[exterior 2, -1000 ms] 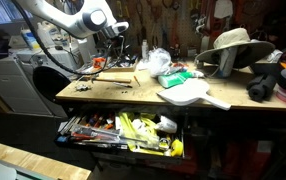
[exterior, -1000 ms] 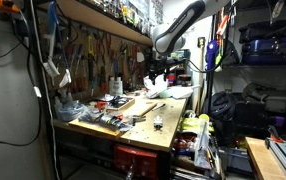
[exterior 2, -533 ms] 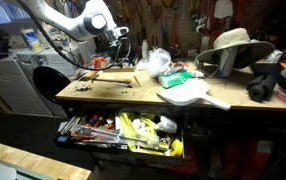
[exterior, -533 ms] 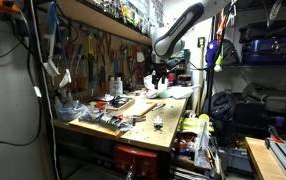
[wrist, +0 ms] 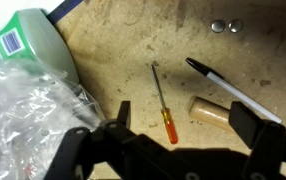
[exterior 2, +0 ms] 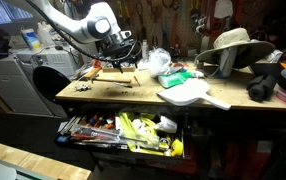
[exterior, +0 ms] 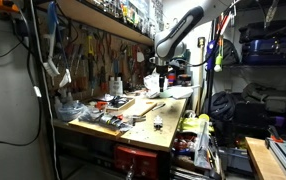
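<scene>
End effector (exterior 2: 126, 60) advanced along workbench (exterior 2: 113, 92); wrist view shows screwdriver (wrist: 163, 103).

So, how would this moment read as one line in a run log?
claw: open, empty | below it: screwdriver, pen, wooden handle on bench | beside: plastic bag

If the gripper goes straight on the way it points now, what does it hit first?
Most likely the orange-handled screwdriver, lying on the workbench between the open gripper's fingers. A wooden handle lies close beside it, and depth is hard to judge.
</scene>
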